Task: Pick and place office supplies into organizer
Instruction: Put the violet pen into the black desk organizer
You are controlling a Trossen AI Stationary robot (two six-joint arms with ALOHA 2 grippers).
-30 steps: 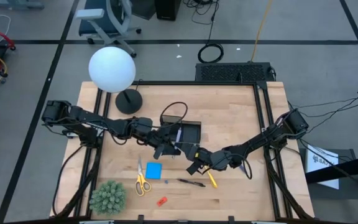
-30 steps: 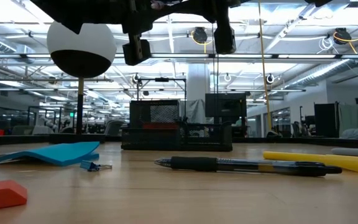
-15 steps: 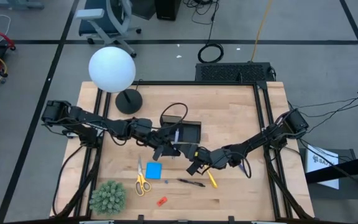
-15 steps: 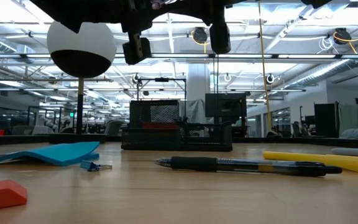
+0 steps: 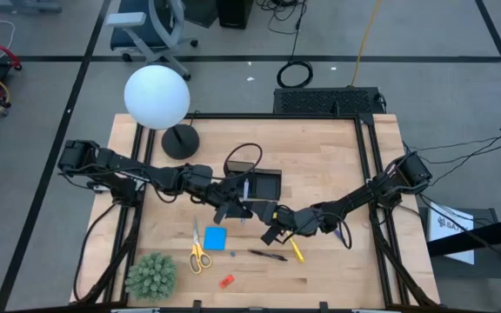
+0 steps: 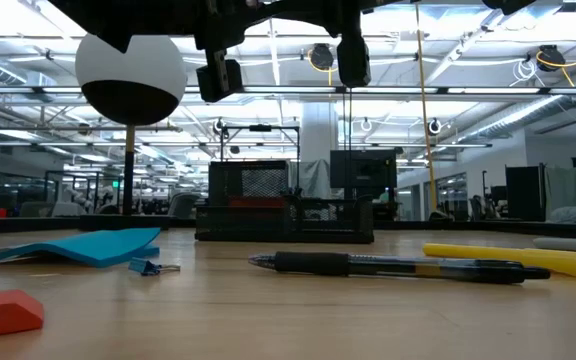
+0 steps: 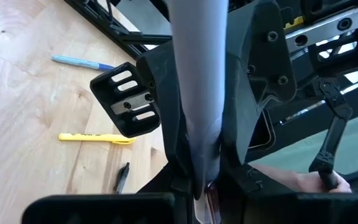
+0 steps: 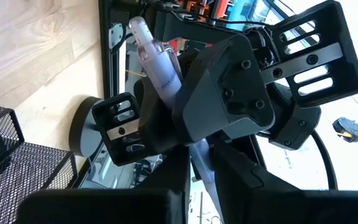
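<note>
Up in the high view, the left gripper (image 5: 233, 209) and the right gripper (image 5: 272, 233) meet above the middle of the table, just in front of the black organizer (image 5: 263, 184). The pen they share shows as a small pale stick between them. On the wood lie the yellow-handled scissors (image 5: 198, 252), the blue note pad (image 5: 215, 238), the black pen (image 5: 268, 256), the yellow pen (image 5: 296, 250) and the red piece (image 5: 226, 281).

The low view shows the black pen (image 6: 398, 266) and the yellow pen (image 6: 518, 258) lying flat, their long axes across the picture. Both grippers hang high above them.

The left wrist view shows the bluish-purple pen (image 7: 197, 74), pale and smooth. Its long axis runs across the left gripper's fingers, which are pressed together on it. One slotted right finger (image 7: 129, 102) stands just beside the barrel.

The right wrist view shows the same pen (image 8: 157, 62) with a clear, rounded far end. It points slantwise away from the right gripper (image 8: 201, 168), whose fingers are closed around its middle.
</note>
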